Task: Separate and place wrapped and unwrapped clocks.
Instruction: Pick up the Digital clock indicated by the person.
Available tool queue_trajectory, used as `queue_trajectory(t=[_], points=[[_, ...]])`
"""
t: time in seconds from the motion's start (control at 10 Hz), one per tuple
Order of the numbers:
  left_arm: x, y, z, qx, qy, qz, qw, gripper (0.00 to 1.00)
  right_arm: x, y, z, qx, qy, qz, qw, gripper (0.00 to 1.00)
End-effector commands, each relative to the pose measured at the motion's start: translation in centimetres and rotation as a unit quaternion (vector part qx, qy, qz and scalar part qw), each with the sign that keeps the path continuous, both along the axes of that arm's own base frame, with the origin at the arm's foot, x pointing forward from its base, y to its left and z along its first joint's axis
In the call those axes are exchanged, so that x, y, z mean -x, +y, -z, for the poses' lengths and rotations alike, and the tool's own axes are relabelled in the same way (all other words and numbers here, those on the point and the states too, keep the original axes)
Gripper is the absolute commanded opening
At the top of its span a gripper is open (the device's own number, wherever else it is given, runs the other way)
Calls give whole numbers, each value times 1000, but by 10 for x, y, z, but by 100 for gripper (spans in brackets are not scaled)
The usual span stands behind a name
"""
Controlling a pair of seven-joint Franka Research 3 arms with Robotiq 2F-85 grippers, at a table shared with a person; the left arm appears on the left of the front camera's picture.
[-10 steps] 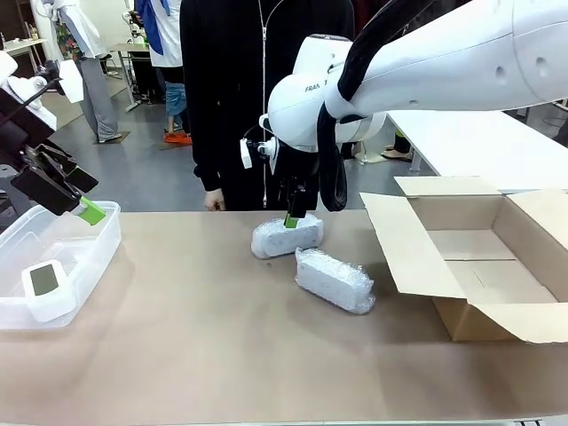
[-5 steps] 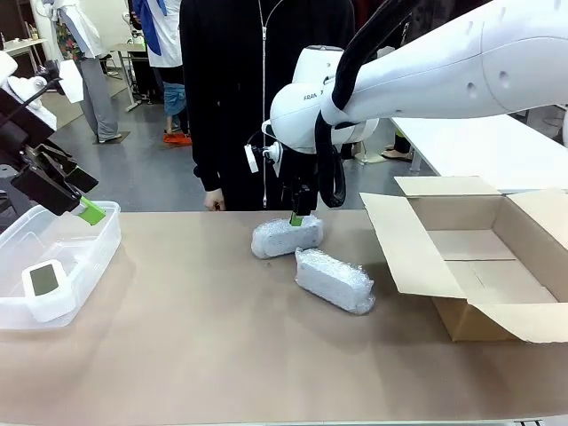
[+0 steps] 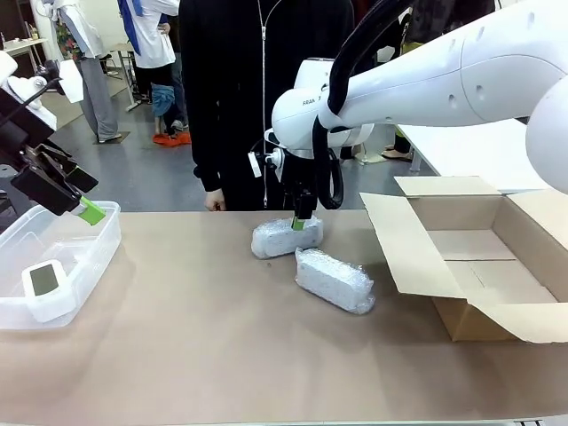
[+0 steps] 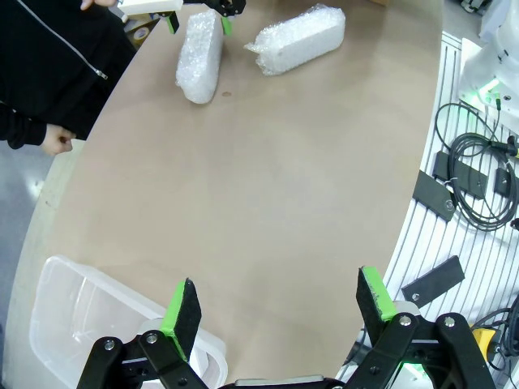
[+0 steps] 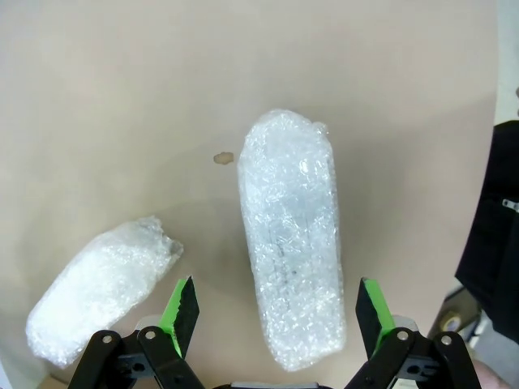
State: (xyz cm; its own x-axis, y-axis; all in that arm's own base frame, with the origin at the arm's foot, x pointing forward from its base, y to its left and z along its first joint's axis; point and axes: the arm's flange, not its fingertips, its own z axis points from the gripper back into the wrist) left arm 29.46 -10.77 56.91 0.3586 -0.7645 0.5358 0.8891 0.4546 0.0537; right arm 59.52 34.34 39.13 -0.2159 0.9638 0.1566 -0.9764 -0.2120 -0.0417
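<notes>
- Grip placement is the main risk. The right gripper (image 3: 299,222) hangs released, jaws spread wide, over the right end of the far wrapped bundle (image 3: 286,236), not its middle. Closing there could let the long left end sag or swing on the lift.
- Bubble wrap is soft and looks slick, so I judge the pads may squash the wrap and not hold the body inside. The bundle could then slide out on the way to the cardboard box (image 3: 470,257) at the right.
- In the right wrist view the bundle lies lengthwise between the fingers, which suits a pinch across its narrow width. One finger (image 5: 182,304) would come down in the gap beside the near wrapped bundle (image 3: 335,280), and could nudge or trap it.
- The box's left flap stands up between the bundles and the box floor. A low carry could clip it and shove the box.
- The person's hand (image 3: 213,202) rests at the table's far edge, left of the far bundle. A swing that way would bring the arm close to it.
- The left gripper (image 3: 89,211) is released and empty, above the clear bin (image 3: 98,244) at the far left. The unwrapped clock (image 3: 44,282) lies inside that bin, so dipping could knock either.
- Both bundles lie on the table (image 3: 222,355), not yet boxed.
</notes>
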Motion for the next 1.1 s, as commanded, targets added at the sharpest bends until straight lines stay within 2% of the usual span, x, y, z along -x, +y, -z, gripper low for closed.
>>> queue_trajectory(t=[0.0,0.6,0.9,1.0], points=[[1,-2,0,-1,-5,-4,1000,100,-4,3,3,19,-6,-17,1000,100],[1,-2,0,-1,-5,-4,1000,100,-14,12,36,29,-13,-52,998,100],[1,-2,0,-1,-5,-4,1000,100,-12,17,42,42,11,-54,998,100],[1,-2,0,-1,-5,-4,1000,100,-12,17,41,41,4,-39,998,83]])
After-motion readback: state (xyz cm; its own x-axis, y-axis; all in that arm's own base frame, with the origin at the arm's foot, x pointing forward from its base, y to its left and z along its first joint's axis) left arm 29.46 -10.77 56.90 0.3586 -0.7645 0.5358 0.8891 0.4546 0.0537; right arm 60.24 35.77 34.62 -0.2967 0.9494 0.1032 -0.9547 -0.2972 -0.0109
